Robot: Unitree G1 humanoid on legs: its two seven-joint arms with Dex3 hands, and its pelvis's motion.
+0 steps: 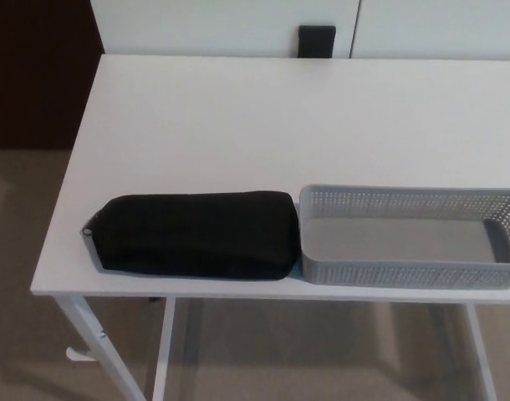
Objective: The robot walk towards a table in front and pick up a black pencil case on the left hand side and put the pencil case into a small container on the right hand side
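Observation:
A long black pencil case (192, 235) lies flat near the front edge of the white table (263, 117), on its left part. Its right end touches the left wall of a grey perforated container (410, 272), a shallow rectangular basket that stands empty at the front right. A small zip pull shows at the case's left end. Neither of my hands shows in the head view.
A white cabinet (230, 25) with a black handle (317, 40) stands behind the table. To the left is a dark wall (33, 75) and beige floor (21, 251). White table legs (96, 342) show below the front edge.

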